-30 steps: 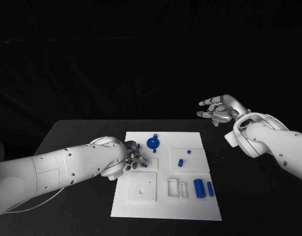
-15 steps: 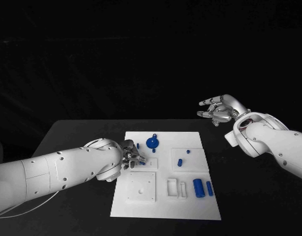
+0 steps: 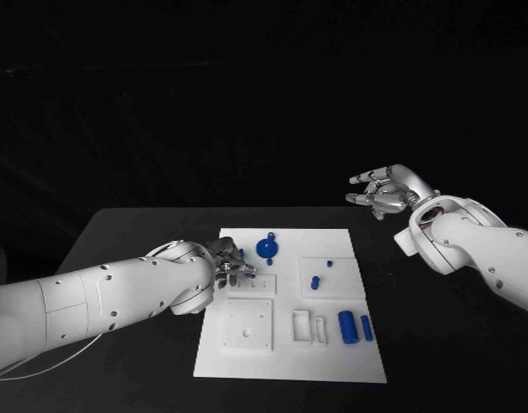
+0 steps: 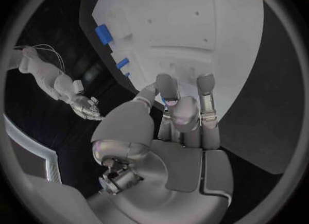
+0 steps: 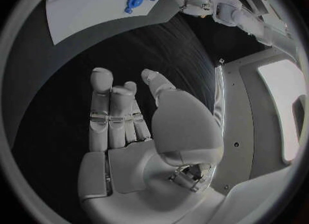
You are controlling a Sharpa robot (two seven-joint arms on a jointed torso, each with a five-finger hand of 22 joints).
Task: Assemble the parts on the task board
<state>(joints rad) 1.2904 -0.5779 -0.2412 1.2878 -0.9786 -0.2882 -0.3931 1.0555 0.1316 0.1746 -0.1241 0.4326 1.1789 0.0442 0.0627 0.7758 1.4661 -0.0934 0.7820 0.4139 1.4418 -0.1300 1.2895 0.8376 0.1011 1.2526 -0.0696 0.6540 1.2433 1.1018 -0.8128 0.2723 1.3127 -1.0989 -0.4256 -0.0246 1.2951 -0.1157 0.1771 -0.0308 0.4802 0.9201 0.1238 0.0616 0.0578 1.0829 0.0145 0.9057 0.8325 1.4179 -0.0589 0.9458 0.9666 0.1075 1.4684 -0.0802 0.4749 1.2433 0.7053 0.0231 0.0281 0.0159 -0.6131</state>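
Observation:
The white task board (image 3: 289, 361) lies in the middle of the black table. My left hand (image 3: 230, 267) hovers over the board's left edge and pinches a small blue part (image 4: 169, 101) between thumb and fingertips (image 4: 166, 87). On the board are a round blue knob (image 3: 267, 249), a small blue peg (image 3: 315, 281), and two blue cylinders (image 3: 347, 328) near the right edge. My right hand (image 3: 388, 191) is raised beyond the table's far right corner, fingers apart and holding nothing; the right wrist view shows its bare palm (image 5: 138, 147).
A white square block (image 3: 248, 325) and two narrow white frames (image 3: 308, 327) sit on the near half of the board. Black table (image 3: 450, 344) lies bare to either side of the board.
My left hand has drawn slightly toward the far side along the board's left edge, carrying the small blue part with it. The right hand has stayed where it was.

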